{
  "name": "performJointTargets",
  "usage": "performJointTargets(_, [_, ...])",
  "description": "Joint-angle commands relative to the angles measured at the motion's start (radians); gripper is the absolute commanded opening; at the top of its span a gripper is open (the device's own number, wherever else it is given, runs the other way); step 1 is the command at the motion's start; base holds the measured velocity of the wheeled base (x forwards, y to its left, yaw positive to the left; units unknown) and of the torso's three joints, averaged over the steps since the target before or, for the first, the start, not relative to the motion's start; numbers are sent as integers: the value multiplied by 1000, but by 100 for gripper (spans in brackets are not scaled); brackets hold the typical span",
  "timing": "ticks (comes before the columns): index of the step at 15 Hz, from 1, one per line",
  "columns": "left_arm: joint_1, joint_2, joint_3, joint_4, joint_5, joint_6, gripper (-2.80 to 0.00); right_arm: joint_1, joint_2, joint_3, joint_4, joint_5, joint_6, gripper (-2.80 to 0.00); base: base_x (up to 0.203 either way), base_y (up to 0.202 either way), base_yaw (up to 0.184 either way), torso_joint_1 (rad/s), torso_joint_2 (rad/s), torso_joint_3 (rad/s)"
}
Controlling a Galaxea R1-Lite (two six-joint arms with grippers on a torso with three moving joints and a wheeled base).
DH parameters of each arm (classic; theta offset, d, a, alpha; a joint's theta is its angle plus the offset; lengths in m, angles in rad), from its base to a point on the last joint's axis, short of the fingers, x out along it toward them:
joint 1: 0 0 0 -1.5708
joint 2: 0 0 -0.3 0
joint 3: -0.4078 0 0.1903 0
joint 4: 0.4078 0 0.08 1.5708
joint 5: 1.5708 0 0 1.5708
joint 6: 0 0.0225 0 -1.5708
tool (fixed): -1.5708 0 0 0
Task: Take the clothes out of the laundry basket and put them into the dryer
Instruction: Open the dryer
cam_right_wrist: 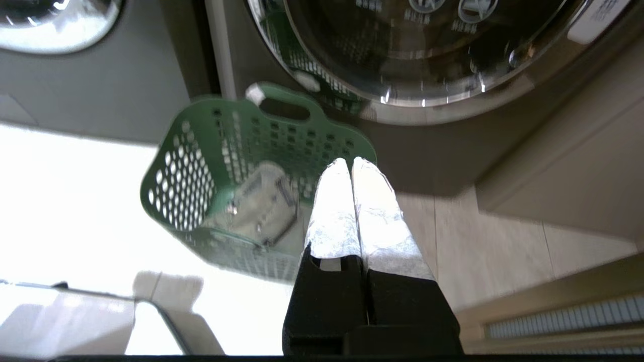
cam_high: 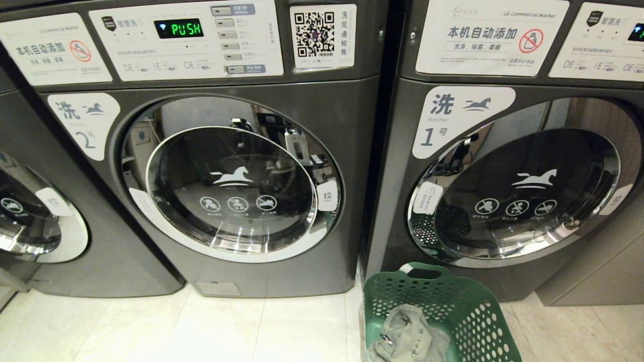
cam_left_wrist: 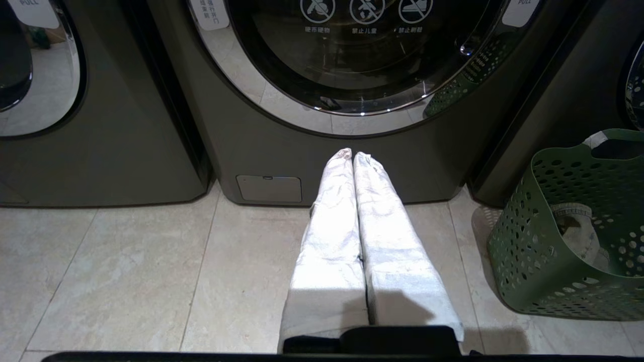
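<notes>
- The basket (cam_high: 455, 306) sits on the tiled floor (cam_high: 201, 327) at the lower right of the head view, just in front of the machine marked 1 (cam_high: 503, 151), its handle cutout toward that machine.
- A grey-green garment (cam_high: 407, 334) lies crumpled inside the basket, low in the frame.
- The machine marked 2 (cam_high: 226, 151) fills the centre left of the head view; its door is shut and its display reads PUSH.
- Neither arm shows in the head view.
- Left gripper (cam_left_wrist: 352, 155): centre of its wrist view, jaws pressed together with nothing between them, pointing at the base of machine 2, above the floor; the basket is at the right edge.
- Right gripper (cam_right_wrist: 350, 162): centre of its wrist view, jaws closed and empty, tips over the basket's right side, by its far corner.
</notes>
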Motion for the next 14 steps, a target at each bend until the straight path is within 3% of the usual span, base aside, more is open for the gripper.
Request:
performJointTargets(1, [0,0,0,0,1,1,-280,0,189,-68,9,-1,-2,-280,0,0,0,2,-2,-188])
performJointTargets(5, [0,1,0,0,0,3,-280,5,574,-161,-33,71,71,-280,0,0,0,5,2,-197])
performJointTargets(11, [0,1,0,0,0,1,-280,9,1006,-161,-117,192,168,-280,0,0,0,5,3,-194])
performJointTargets(14, [0,0,0,1,0,3,-280,9,1137,-136,-275,219,191,-280,0,0,0,2,10,-193])
